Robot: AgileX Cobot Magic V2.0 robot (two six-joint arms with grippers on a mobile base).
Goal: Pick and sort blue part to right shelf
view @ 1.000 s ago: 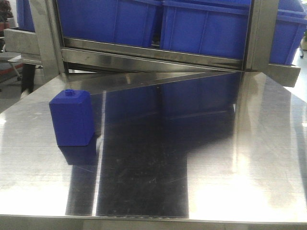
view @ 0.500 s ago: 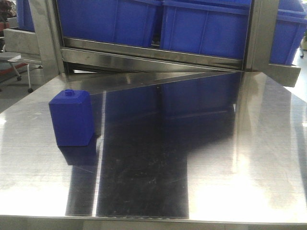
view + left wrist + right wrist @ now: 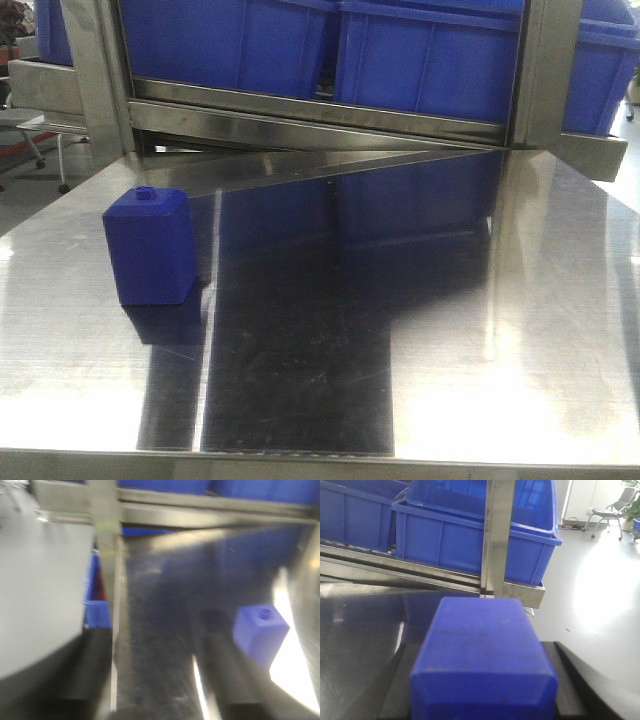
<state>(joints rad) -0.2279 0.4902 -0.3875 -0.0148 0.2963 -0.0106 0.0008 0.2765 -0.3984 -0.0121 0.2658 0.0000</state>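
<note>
The blue part (image 3: 482, 655) fills the lower middle of the right wrist view, a matte-blue rectangular body seen end-on. My right gripper (image 3: 482, 692) is shut on it, with one black finger on each side; its cap is hidden. A squatter blue block with a small round knob (image 3: 150, 247) stands upright at the left of the steel table (image 3: 450, 330). In the blurred left wrist view the same squat block (image 3: 260, 632) lies ahead and to the right of my left gripper (image 3: 157, 680), which is open with nothing between its fingers. Neither gripper shows in the front view.
Blue plastic bins (image 3: 430, 60) sit on a sloped steel shelf (image 3: 320, 115) behind the table. An upright steel post (image 3: 497, 535) stands just ahead of the held part, with a blue bin (image 3: 470, 535) behind it. Open floor lies right of the shelf.
</note>
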